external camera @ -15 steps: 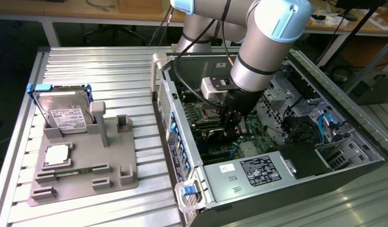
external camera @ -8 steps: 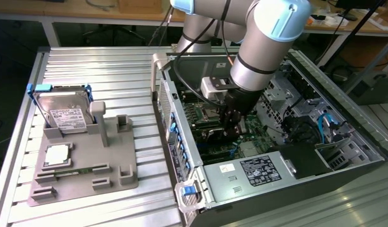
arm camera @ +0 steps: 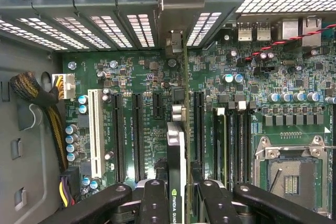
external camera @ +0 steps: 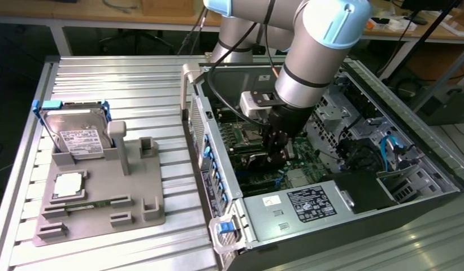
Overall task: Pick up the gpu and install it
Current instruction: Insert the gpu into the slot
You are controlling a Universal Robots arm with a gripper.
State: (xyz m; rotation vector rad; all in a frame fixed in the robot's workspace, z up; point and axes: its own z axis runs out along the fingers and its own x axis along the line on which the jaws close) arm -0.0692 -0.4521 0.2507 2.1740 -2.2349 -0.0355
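The gpu [arm camera: 176,150], gripped edge-on in my claw [arm camera: 181,195], inside the open case [external camera: 204,121] over the motherboard [arm camera: 136,72]; its long axis runs parallel to the expansion slots [arm camera: 137,135], pointing toward the rear vents [arm camera: 105,27]

Gpu [arm camera: 176,177] edge was black, with a green logo patch and white lettering. Gripper [arm camera: 180,195] was black. Motherboard [arm camera: 136,72] was dark green with black slots and one white slot [arm camera: 95,132]. In the exterior view, arm [external camera: 322,51], upper centre, was silver with pale blue caps. Surface [external camera: 118,79] was silver-grey, ribbed in parallel lines. Fixture [external camera: 103,197], lower left, was plain grey. Hard drive [external camera: 77,135] was silver with a white label and blue frame.
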